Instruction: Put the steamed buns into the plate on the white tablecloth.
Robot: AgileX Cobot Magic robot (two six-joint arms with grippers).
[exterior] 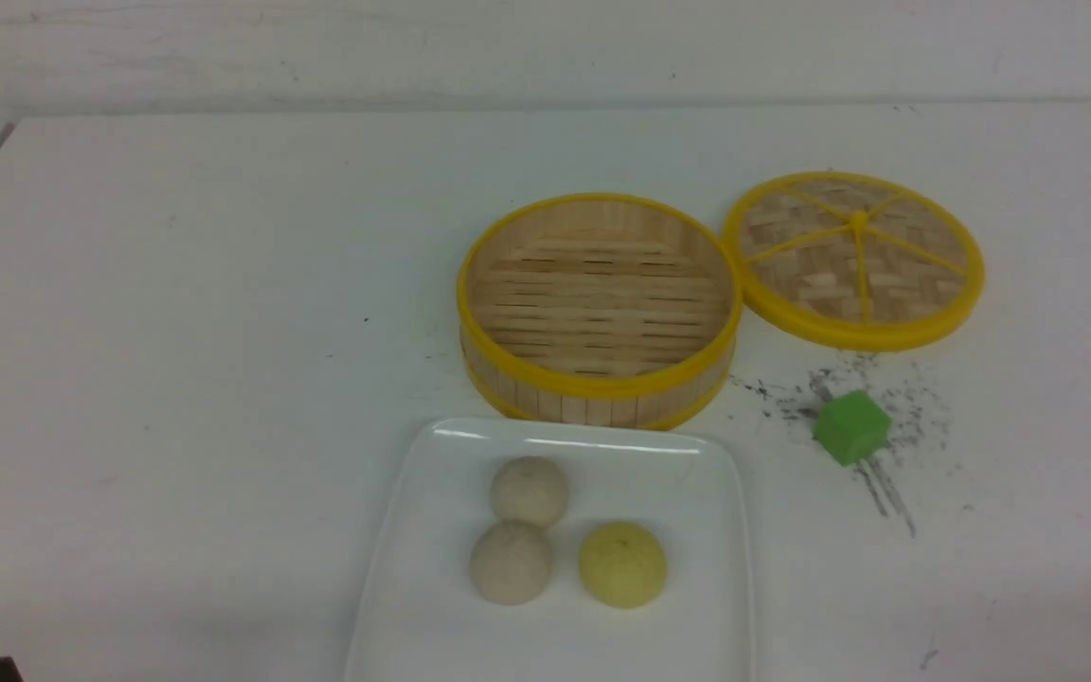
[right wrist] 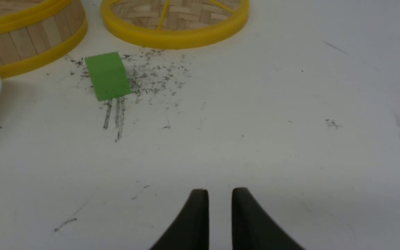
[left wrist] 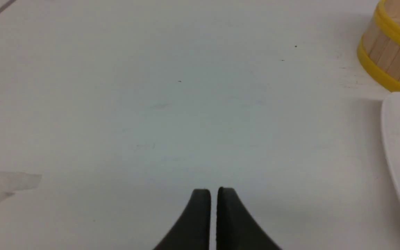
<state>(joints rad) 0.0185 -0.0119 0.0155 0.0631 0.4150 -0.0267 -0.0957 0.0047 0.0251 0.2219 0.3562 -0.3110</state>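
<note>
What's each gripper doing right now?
Left gripper: closed, empty.
Right gripper: nearly closed, narrow gap, empty.

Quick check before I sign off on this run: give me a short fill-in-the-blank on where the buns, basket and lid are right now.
1. The number of steamed buns lying on the plate is ____.
2. The bamboo steamer basket holds ____ buns.
3. The woven lid lies on the white tablecloth to the basket's ____.
4. The green cube sits ____ the plate.

Missing words: three; no; right; outside
</note>
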